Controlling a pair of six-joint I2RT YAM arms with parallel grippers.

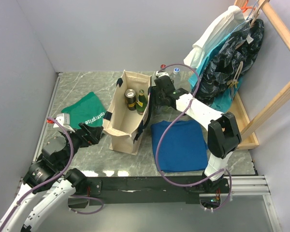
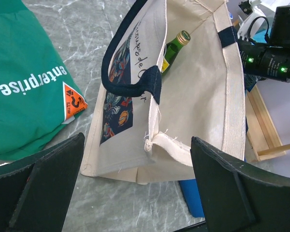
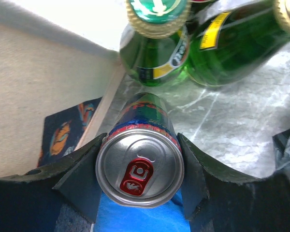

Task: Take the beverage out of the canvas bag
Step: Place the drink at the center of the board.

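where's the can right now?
Right wrist view: the can sits clamped in the right gripper, two green bottles just beyond it, the wall of the canvas bag at frame left.

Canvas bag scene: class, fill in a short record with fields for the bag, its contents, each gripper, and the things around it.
Bag: cream canvas bag, standing mid-table, mouth open
Inside bag: a can and a green bottle
Left gripper: open, holding nothing, at the bag's near end
Right gripper: shut on a second can with a red tab, right of the bag
Beyond held can: two green bottles
Cloths: green cloth left of bag, blue cloth right
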